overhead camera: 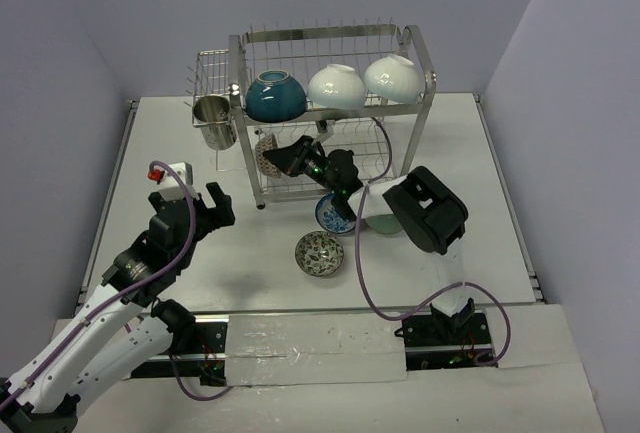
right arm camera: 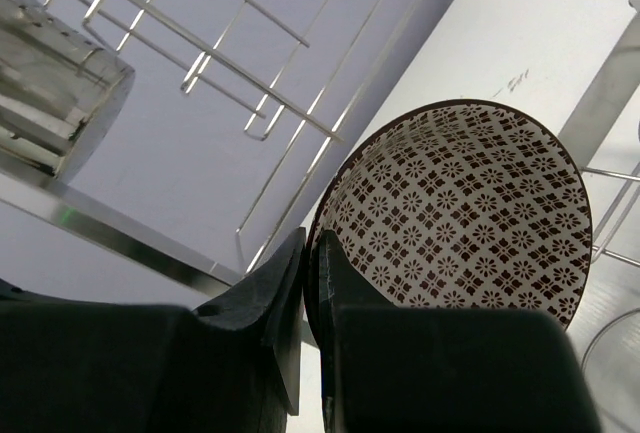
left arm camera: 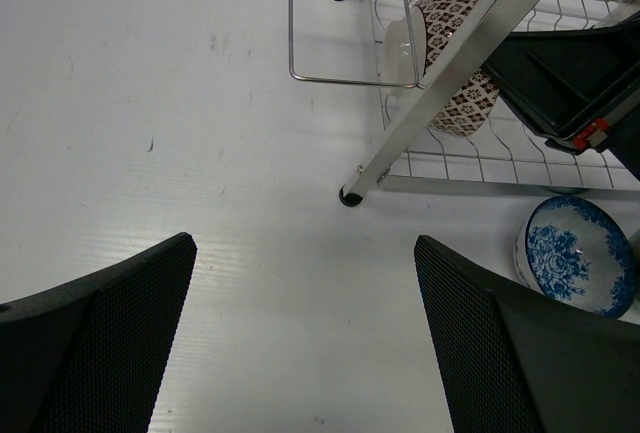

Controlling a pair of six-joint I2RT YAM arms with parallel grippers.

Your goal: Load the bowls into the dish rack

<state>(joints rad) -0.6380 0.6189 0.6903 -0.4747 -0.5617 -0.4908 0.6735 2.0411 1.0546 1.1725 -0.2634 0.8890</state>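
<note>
Three bowls (overhead camera: 337, 86) rest on the dish rack's (overhead camera: 320, 48) top tier. The right jaws clench a red-patterned bowl's (right arm camera: 460, 213) rim at the lower tier. The left jaws hang released above the counter (left arm camera: 150, 103).
</note>
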